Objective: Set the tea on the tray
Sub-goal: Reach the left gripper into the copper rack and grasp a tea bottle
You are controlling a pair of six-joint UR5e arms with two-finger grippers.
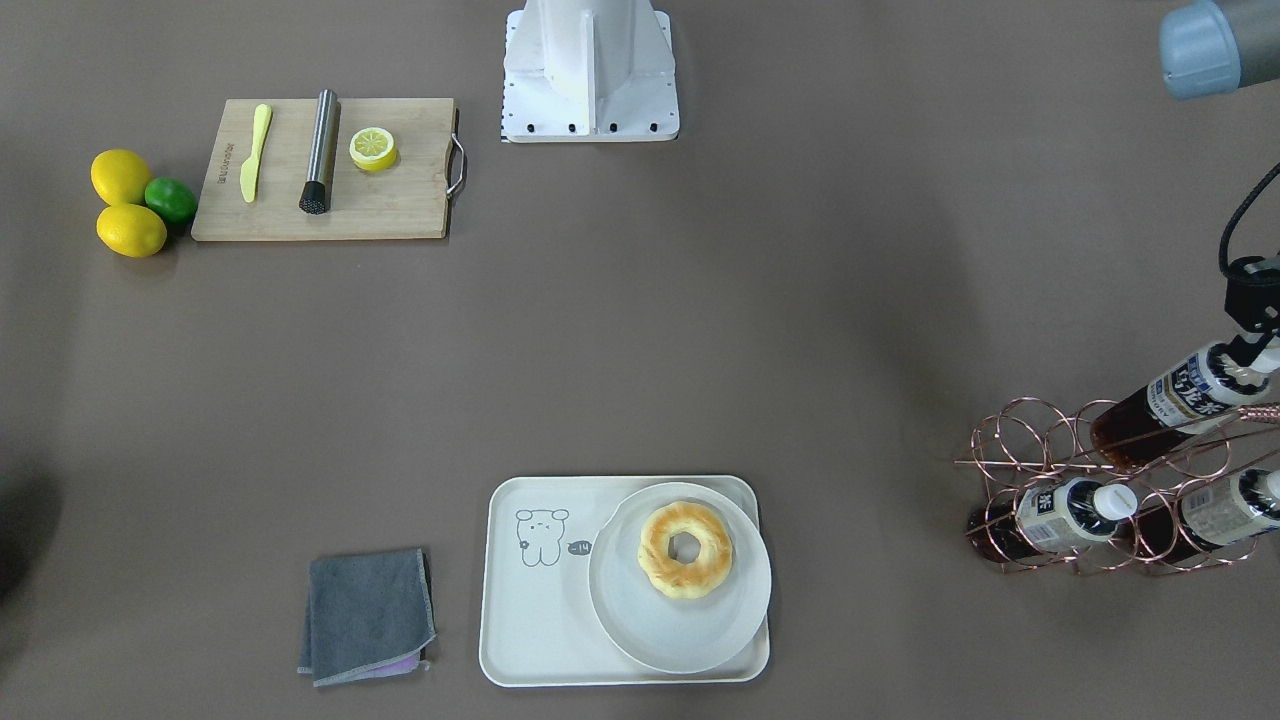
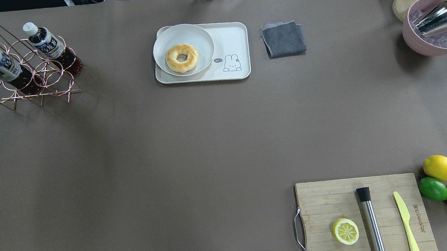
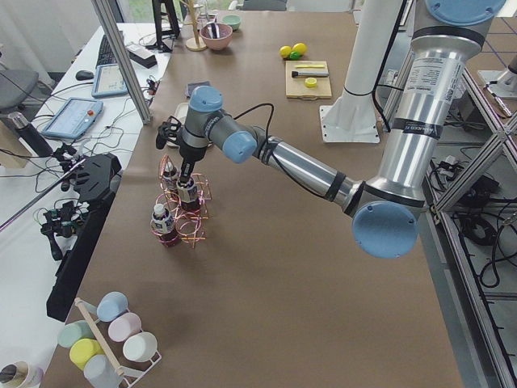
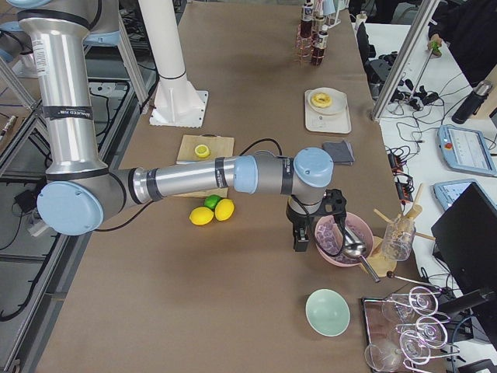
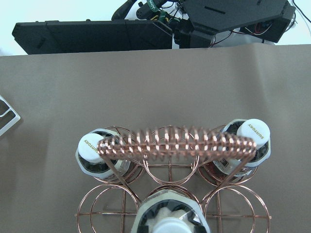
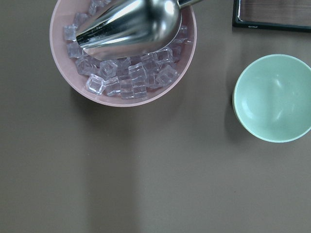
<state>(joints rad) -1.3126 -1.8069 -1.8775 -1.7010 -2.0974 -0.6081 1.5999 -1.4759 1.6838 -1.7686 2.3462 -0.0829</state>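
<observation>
Three tea bottles stand in a copper wire rack (image 1: 1010,440) at the table's far left end. The top one (image 1: 1190,390) is tilted, and two stand beside it (image 1: 1060,512) (image 1: 1220,510). My left gripper (image 1: 1258,345) is at the top bottle's white cap (image 5: 170,225). I cannot tell whether its fingers are closed. The cream tray (image 1: 530,640) with the line-drawn animal holds a round white plate (image 1: 650,630) with a doughnut (image 1: 686,550). My right gripper (image 4: 299,237) hangs beside the pink ice bowl (image 4: 338,237). I cannot tell whether it is open or closed.
A folded grey cloth (image 2: 283,38) lies beside the tray. A wooden cutting board (image 2: 335,200) carries a lemon half (image 2: 345,231), a steel muddler (image 2: 371,221) and a yellow knife (image 2: 405,219). Lemons and a lime (image 2: 433,189) lie next to it. A green bowl (image 6: 273,97) sits near the ice bowl.
</observation>
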